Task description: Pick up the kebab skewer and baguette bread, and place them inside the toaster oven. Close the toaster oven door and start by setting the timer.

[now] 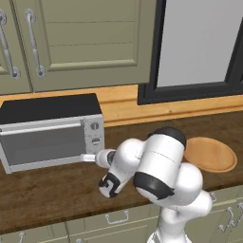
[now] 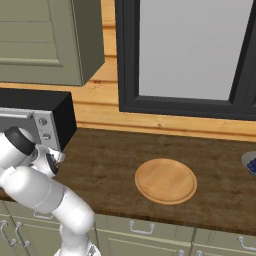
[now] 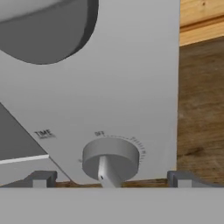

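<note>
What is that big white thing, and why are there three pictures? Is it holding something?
The white thing is a robot arm in a pretend computer kitchen. Two pictures come from cameras riding behind it, one on its left and one on its right. The third comes from a camera on its hand, looking very close.

On the brown counter stands a silver toaster oven with its door shut, and a round wooden plate with nothing on it.

The gripper holds nothing. Its jaws stand wide apart, one on each side of the oven's timer knob, without squeezing it yet.
</note>
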